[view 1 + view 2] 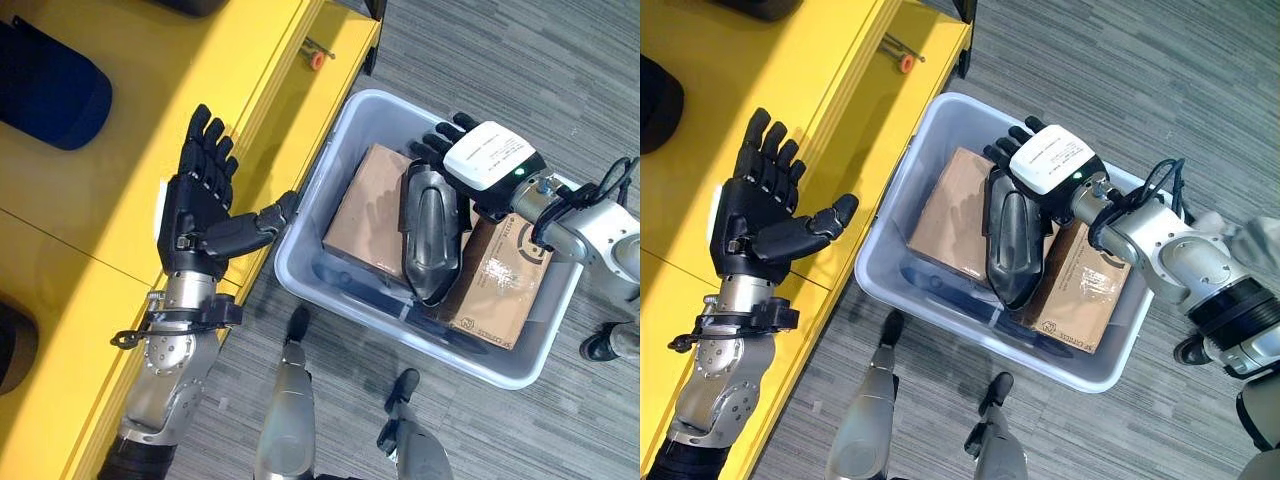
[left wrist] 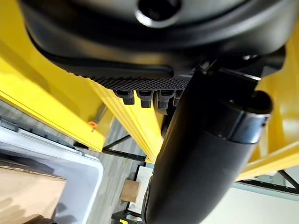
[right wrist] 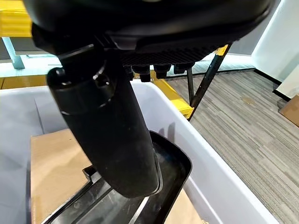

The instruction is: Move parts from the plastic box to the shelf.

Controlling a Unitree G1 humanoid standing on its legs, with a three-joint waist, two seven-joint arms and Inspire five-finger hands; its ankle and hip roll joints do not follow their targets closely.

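My right hand [image 1: 1035,160] hovers over the black moulded part [image 1: 1013,240], fingers straight and clasping nothing, I judge lining up a grasp. The part lies beneath its palm across two cardboard boxes [image 1: 958,212] inside the plastic box [image 1: 890,240]. My left hand [image 1: 205,205] waits outspread above the yellow shelf [image 1: 110,230], empty.

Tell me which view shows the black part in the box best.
The left eye view: the whole black part lies across the cartons in the box, under the right hand. The right eye view shows much the same. The right wrist view catches one end; the left wrist view, a sliver.
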